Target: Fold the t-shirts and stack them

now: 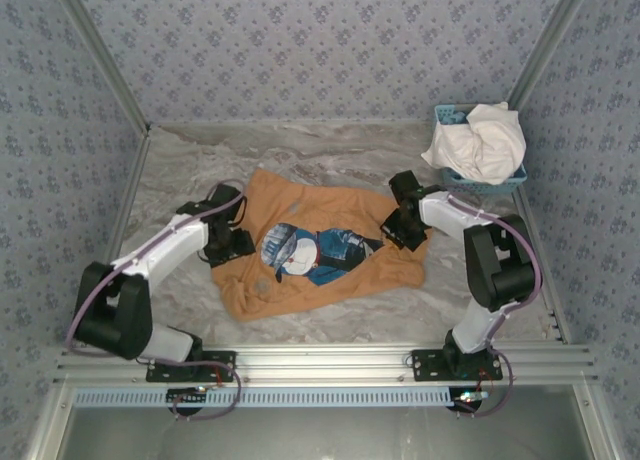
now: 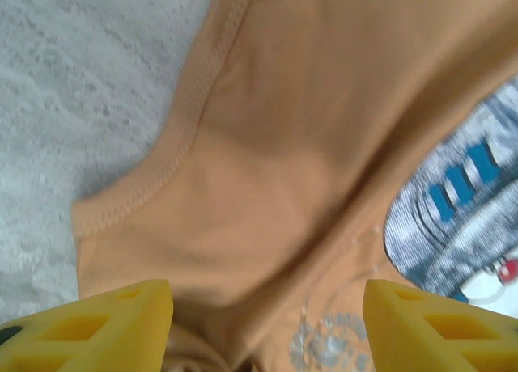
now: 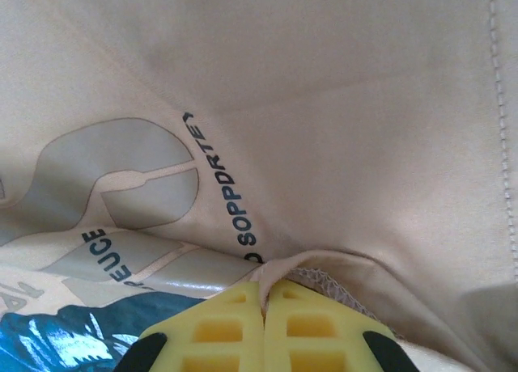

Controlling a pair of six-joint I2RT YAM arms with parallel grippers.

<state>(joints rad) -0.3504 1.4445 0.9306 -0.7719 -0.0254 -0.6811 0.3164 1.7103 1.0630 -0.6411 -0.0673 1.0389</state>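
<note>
Tan-orange t-shirt (image 1: 300, 290) lies spread, print up, at the centre of the marbled desk (image 1: 330, 145). Left gripper (image 2: 267, 315) stands partly open over the shirt's left edge (fingers (image 2: 89, 323) well apart). Right gripper (image 3: 263, 295) is closed, with a fold of the shirt's right edge pinched at its tips. White t-shirt (image 1: 485, 140) sits heaped in the light-blue basket (image 1: 495, 183) at the far right corner.

right pincer (image 3: 263, 289) pinching tan t-shirt (image 3: 340, 105), printed lettering (image 3: 222, 188)

Blue-grey floral-patterned walls (image 1: 330, 40) enclose three sides. Tabletop (image 1: 330, 145): grey marbled surface, possibly a cloth covering. Aluminium rails (image 1: 330, 358) edge the front.
</note>
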